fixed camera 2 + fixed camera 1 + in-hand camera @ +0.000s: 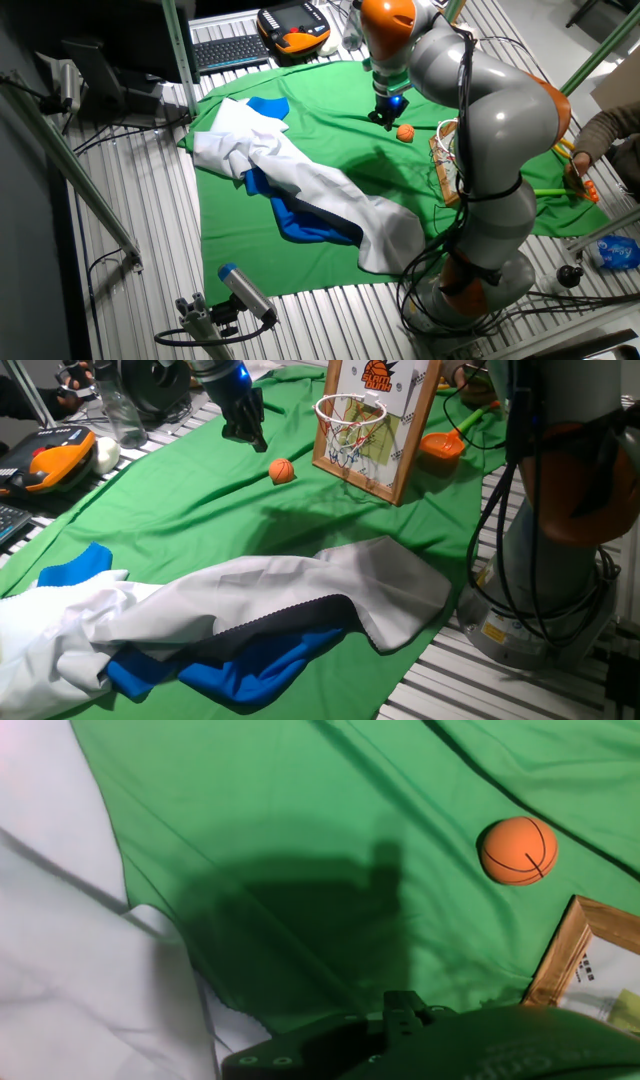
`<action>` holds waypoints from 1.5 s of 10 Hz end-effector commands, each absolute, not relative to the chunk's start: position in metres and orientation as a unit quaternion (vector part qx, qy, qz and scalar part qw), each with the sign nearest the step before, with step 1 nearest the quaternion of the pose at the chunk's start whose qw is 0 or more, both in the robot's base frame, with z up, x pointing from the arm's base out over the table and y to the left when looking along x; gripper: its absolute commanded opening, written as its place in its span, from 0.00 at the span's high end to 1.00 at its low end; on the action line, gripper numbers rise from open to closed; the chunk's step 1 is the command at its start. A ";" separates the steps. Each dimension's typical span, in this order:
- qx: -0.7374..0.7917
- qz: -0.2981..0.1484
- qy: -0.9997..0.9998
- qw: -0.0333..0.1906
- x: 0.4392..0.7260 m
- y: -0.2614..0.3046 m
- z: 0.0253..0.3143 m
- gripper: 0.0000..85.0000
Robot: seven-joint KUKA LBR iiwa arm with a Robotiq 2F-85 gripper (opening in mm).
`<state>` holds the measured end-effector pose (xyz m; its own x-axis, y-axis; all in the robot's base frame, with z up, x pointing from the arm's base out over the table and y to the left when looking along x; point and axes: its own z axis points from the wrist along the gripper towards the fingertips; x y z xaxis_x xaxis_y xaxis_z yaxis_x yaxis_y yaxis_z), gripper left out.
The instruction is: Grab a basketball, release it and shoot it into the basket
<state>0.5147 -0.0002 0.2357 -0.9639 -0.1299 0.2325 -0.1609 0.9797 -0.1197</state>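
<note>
The small orange basketball [282, 470] lies on the green cloth [200, 510], just left of the basket [350, 412], whose white rim and red, white and blue net hang on a white, wood-framed backboard [385, 430]. My gripper [243, 438] hovers above the cloth a little left of and behind the ball; its dark fingers are shut and hold nothing. In the other fixed view the gripper [385, 118] is just left of the ball [404, 131]. In the hand view the ball [518, 850] is at the upper right and the backboard's wooden corner [565, 955] at the lower right; my gripper's dark fingers show along the bottom edge.
A heap of white and blue clothing [230, 620] lies on the near part of the cloth. An orange plastic scoop [442, 445] lies behind the backboard. The arm's grey base [560, 510] stands at the right. An orange-and-grey pendant [55, 460] and a bottle [120, 415] are at the far left.
</note>
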 end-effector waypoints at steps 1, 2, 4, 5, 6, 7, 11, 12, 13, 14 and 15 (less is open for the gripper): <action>0.079 0.068 -0.988 0.113 0.515 0.000 0.236 1.00; 0.084 0.068 -0.988 0.113 0.515 0.000 0.236 1.00; 0.066 0.070 -0.989 0.109 0.515 0.000 0.236 1.00; 0.053 0.070 -0.992 0.090 0.515 0.000 0.236 1.00; 0.047 0.070 -0.993 0.082 0.515 0.000 0.236 1.00; 0.032 0.076 -0.993 0.088 0.515 0.000 0.236 1.00; -0.010 0.118 -0.990 0.080 0.515 0.000 0.236 1.00; -0.017 0.117 -0.990 0.079 0.515 0.000 0.236 1.00; -0.016 0.095 -0.993 0.067 0.515 0.000 0.236 1.00; -0.014 0.100 -0.992 0.079 0.515 0.000 0.236 1.00; -0.010 0.112 -0.991 0.076 0.515 0.000 0.236 1.00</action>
